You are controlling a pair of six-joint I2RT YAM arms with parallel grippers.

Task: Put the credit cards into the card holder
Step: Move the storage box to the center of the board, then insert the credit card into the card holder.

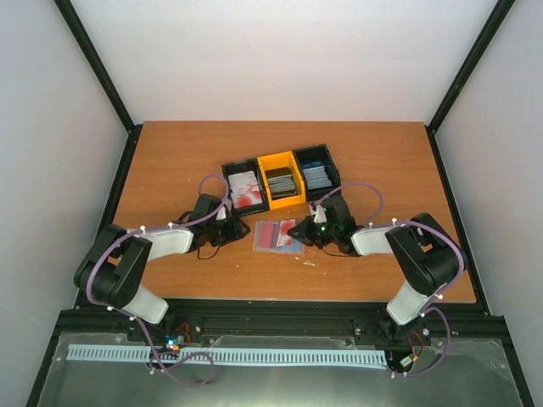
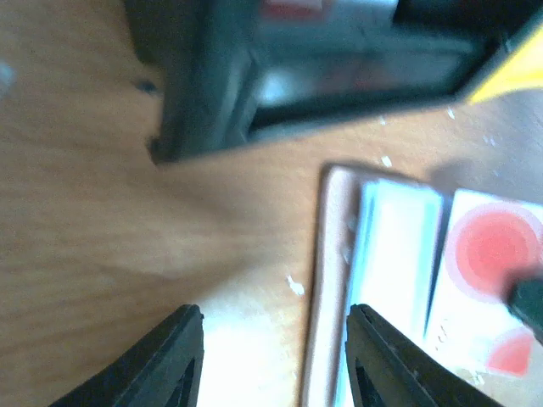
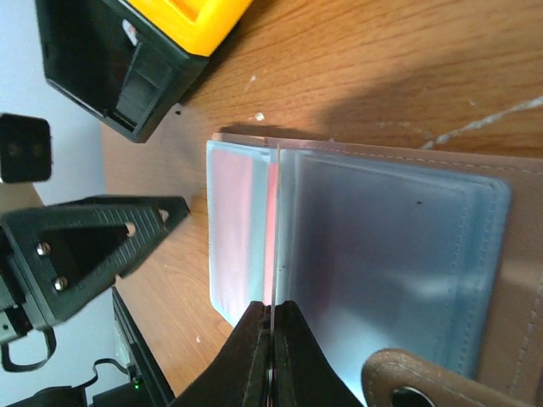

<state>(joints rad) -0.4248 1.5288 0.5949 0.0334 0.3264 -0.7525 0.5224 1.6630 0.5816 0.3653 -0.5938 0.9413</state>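
Pinching shut, the right gripper (image 3: 272, 318) holds a thin sheet that its own camera sees only edge-on: a pale line with a red tint, running straight ahead from the fingertips. The faces of the sheet are hidden in that view. The left wrist view shows it as the red-blotched card (image 2: 488, 271), cut off by the picture's right border, with a dark tip of the right gripper at its edge. How deep the card sits in a sleeve cannot be told.

Under and ahead of those fingers the card holder (image 3: 390, 246) lies open and flat on the table (image 3: 382, 68), clear sleeves up. It is cut off to the right, and its brown snap strap (image 3: 416, 381) is just right of the fingers.

The left gripper (image 2: 273, 315) stands partly open with bare wood and the holder's brown edge between its fingers; the edge lies just beside its right finger. Ahead of it a black bin (image 2: 212, 76) is badly blurred. A yellow bin (image 3: 182, 21) is clipped at the top of the right wrist view.
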